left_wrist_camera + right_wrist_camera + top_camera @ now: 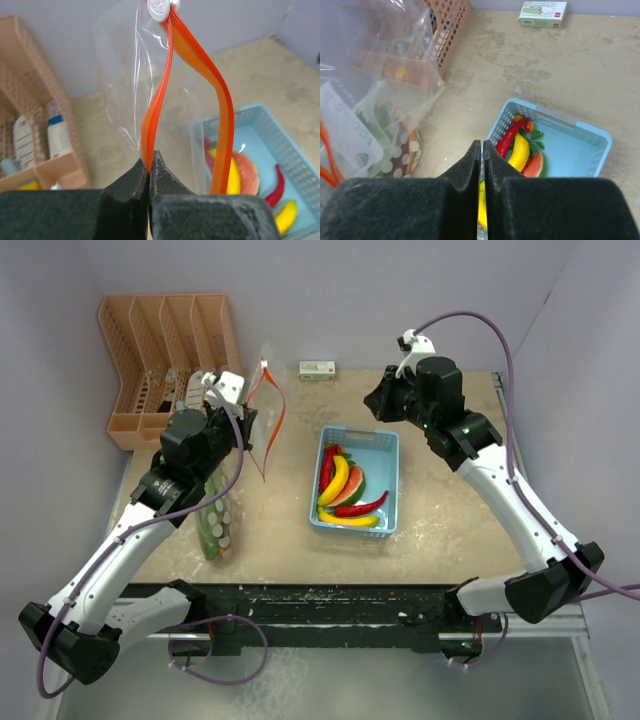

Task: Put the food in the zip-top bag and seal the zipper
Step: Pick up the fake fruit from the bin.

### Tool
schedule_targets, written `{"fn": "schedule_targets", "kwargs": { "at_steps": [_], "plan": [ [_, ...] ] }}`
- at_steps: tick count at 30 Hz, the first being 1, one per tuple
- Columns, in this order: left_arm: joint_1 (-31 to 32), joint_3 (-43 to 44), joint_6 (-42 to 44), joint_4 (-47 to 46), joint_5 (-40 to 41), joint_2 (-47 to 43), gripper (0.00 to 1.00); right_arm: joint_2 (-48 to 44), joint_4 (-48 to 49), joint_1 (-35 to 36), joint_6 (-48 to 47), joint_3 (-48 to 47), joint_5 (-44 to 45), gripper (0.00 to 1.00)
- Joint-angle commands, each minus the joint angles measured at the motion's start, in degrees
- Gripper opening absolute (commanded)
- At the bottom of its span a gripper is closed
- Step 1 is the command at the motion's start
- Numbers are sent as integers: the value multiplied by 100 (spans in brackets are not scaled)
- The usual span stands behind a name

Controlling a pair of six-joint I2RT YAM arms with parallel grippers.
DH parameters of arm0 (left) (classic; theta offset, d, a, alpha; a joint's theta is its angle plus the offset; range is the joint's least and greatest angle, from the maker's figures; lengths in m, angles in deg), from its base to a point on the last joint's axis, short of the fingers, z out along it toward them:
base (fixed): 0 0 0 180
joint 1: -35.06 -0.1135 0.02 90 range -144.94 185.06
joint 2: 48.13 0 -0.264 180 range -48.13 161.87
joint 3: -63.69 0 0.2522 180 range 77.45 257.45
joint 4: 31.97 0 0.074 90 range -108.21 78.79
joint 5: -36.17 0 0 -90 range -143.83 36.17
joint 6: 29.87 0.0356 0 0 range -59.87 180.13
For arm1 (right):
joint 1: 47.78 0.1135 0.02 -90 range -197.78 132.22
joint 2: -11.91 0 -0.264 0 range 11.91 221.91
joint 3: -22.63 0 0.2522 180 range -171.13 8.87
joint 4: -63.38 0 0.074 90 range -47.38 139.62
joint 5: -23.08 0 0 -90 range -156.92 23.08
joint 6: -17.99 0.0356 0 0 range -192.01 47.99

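From above, we see the light-blue basket point(386, 439) near the middle of the table point(450, 510), with all the loose food point(342, 485) lying inside it: bananas, red chillies and a slice with a green rind. At 9 o'clock from the basket the zip-top bag point(225, 505) hangs from the left gripper point(243, 418), its orange zipper point(268, 420) gaping in a loop. The right gripper point(378, 400) hovers at about 12 o'clock from the basket, and we cannot make out its fingers here. A peach rack point(150, 340) stands at 10 o'clock and a small box point(318, 370) at 11 o'clock.

On the left wrist camera the grip becomes plain (the top view is too coarse for it). The claw is pinched tight on one strip of the zipper, and the other strip bows away toward 3 o'clock. A white slider point(160, 7) sits at 12 o'clock. At 4 o'clock, partly behind the clear film, the basket holds a banana point(232, 175) and a chilli point(276, 186).

On the right wrist camera the right claw's fingers are pressed together with nothing between them. Beyond the tips lies the basket of food. At 9 o'clock is the bag, and something green and dotted shows through its lower end; we cannot tell what.
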Motion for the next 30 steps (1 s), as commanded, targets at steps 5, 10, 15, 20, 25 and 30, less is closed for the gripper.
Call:
{"fn": "schedule_targets", "kwargs": {
  "at_steps": [5, 10, 15, 20, 25, 30],
  "plan": [
    [-23, 154, 438, 1432, 1113, 207, 0, 144, 230, -4, -178, 123, -853, 18],
    [-15, -233, -185, 1139, 346, 676, 0, 174, 251, -4, -96, 528, -383, 29],
    [-12, -797, -596, 253, -4, 908, 0, 409, 187, 5, -179, 859, -180, 39],
    [-10, -934, -627, -5, -116, 1097, 0, 895, -167, 4, -98, 959, 147, 51],
    [-13, -1069, -631, -190, -241, 1114, 0, 1406, 50, 5, 233, 1023, 151, 54],
    [-15, -1113, -649, -247, -293, 1012, 0, 2123, 217, 51, 369, 816, 123, 53]
  ]
}}
